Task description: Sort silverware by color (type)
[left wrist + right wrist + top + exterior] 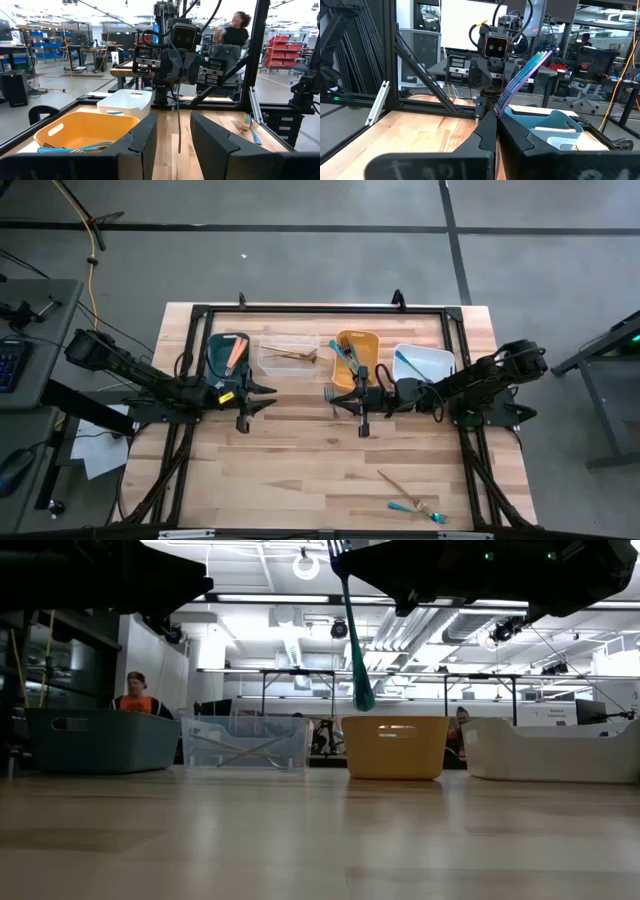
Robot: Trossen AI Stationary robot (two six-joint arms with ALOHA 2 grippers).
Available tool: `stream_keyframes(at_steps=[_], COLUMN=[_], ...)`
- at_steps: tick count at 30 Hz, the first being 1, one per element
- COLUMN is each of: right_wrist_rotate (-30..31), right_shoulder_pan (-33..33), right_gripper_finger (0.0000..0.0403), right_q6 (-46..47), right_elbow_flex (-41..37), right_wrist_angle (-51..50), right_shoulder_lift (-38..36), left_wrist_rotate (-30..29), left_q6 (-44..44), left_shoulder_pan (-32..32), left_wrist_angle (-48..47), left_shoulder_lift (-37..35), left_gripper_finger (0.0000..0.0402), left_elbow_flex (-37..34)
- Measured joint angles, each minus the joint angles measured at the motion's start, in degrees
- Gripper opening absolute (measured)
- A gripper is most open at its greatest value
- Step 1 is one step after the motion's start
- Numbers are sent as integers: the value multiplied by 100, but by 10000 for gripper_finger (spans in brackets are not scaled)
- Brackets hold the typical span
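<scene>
Four bins (300, 352) sit in a row on the wooden surface (300, 470). Above the surface just in front of the yellow bin (396, 745), the right end effector (362, 392) is clamped on a teal fork (352, 635) that hangs handle-down, clear of the wood. The left end effector (255, 398) waits in front of the dark bin (228, 352), fingers partly open — nothing between them. More silverware lies in the bins, and two pieces (412, 498) rest together near the surface's front right corner.
</scene>
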Motion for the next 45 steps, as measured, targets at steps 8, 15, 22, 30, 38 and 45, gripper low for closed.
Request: stream_keyframes(at_steps=[8,15,22,30,38,45], right_wrist_rotate=[-4,-4,-4,16,579,1606], right_shoulder_pan=[0,0,0,-14,-389,-753], right_gripper_finger=[0,0,0,0,0,0], right_q6=[-2,-1,17,-289,-654,-578], right_elbow_flex=[0,0,8,789,2947,4594], right_wrist_angle=[-45,-80,-123,-1002,-5414,-8685], right_shoulder_lift=[0,0,0,-68,-558,-590], left_wrist_rotate=[0,1,2,4,4,5], left_q6=[0,0,-2,-2,-2,-17], left_shoulder_pan=[0,0,0,0,0,0], left_wrist_angle=[0,0,0,0,-19,-17], left_shoulder_lift=[0,0,0,0,0,0], left_gripper_finger=[111,111,111,111,111,111], left_elbow_flex=[0,0,0,0,0,0])
